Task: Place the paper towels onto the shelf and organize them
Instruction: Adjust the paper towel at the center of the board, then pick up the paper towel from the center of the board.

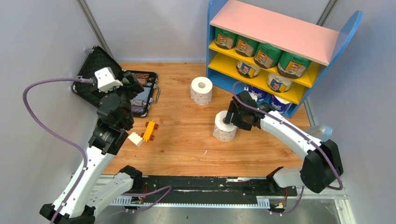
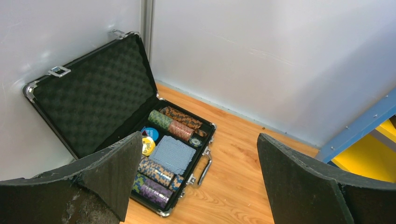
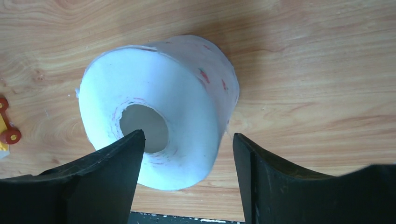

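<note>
Paper towels fill much of the shelf point(image 1: 275, 28) at the far right of the table point(image 1: 187, 149). Four green-wrapped rolls point(image 1: 259, 52) line its upper yellow board. Two cream rolls point(image 1: 279, 82) with brown labels stand on the lower yellow board, with bare yellow showing to their left. At least two blue-and-white rolls point(image 1: 281, 101) sit at the bottom, partly hidden behind the right arm.

Against the far-left wall a black case point(image 2: 93, 93) stands open with its foam lid leaning back. It holds rows of coloured chips point(image 2: 173, 125) around a blue patterned square.

Two bare white rolls stand on end on the wood, apart from each other. The far roll point(image 1: 201, 91) is near the shelf's left end. The near roll point(image 1: 224, 129) is out in front of the shelf, with a stretch of open wood between it and the bottom tier. One orange toy car point(image 1: 149, 130) lies left of centre, well apart from both rolls. A black rail runs along the table's near edge.

The right gripper point(image 3: 187, 138) hangs over the near roll with its jaws parted. One finger is above the core hole and the other is outside the roll's wall. Wood shows between that finger and the paper — nothing is clamped.

The left gripper point(image 2: 198, 140) hovers above the case with its jaws spread wide, holding nothing.
</note>
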### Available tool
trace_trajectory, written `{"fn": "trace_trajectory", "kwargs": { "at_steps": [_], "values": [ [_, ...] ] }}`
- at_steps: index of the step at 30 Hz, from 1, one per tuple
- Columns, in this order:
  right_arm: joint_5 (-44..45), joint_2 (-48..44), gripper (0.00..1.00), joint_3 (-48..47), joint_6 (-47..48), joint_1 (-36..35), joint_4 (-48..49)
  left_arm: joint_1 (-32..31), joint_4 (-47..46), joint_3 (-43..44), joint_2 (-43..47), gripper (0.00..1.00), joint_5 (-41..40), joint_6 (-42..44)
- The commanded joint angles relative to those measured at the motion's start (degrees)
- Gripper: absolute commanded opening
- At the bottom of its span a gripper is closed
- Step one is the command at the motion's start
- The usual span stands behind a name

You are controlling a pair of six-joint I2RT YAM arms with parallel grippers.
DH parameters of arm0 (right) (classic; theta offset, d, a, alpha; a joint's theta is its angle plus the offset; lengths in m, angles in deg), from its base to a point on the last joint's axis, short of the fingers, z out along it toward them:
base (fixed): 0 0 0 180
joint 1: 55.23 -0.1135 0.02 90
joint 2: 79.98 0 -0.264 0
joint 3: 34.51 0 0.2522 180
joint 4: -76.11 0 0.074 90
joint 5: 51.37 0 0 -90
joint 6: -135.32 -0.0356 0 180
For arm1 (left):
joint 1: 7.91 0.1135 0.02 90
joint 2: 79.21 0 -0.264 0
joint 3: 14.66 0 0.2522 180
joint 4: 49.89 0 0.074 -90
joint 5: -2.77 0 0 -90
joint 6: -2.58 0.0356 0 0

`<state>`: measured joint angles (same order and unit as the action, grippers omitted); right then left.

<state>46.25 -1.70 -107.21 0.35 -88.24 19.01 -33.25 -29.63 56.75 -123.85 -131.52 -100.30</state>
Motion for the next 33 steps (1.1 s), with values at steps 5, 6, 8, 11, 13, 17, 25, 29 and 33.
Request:
{"fn": "trace_trajectory", "kwargs": {
  "at_steps": [5,6,8,11,13,17,25,29,33],
  "values": [
    [10.6,-8.3,0.73,-2.1,3.9,-2.8,-1.5,0.4,-2.4,0.1,-0.2,1.00,0.2,0.4],
    [11.8,-8.8,0.73,-3.0,6.0,-4.2,-1.5,0.4,-2.3,0.1,-0.3,1.00,0.3,0.3],
    [12.1,-8.8,0.73,-4.8,11.0,-7.3,-0.8,0.4,-2.3,0.1,-0.5,1.00,0.4,0.2],
    [9.1,-5.9,0.72,-7.4,18.8,-11.9,0.0,0.4,-2.1,0.2,-0.6,1.00,0.5,0.2],
    [10.2,-2.4,0.72,-8.8,23.0,-16.4,0.2,0.4,-2.0,0.2,-0.5,1.00,0.6,0.0],
    [14.2,5.1,0.69,-11.7,27.8,-20.8,0.3,0.4,-2.1,0.1,-0.4,1.00,0.6,0.1],
    [19.4,11.6,0.66,-15.7,29.6,-21.1,0.0,0.4,-2.1,0.0,-0.2,1.00,0.7,0.1],
    [19.6,11.0,0.66,-16.4,29.7,-21.4,-1.0,0.4,-2.2,0.0,-0.2,1.00,0.8,0.1],
    [20.0,9.5,0.67,-15.9,29.4,-21.5,-1.8,0.4,-2.2,0.0,-0.2,1.00,1.0,-0.1]
  ]
}}
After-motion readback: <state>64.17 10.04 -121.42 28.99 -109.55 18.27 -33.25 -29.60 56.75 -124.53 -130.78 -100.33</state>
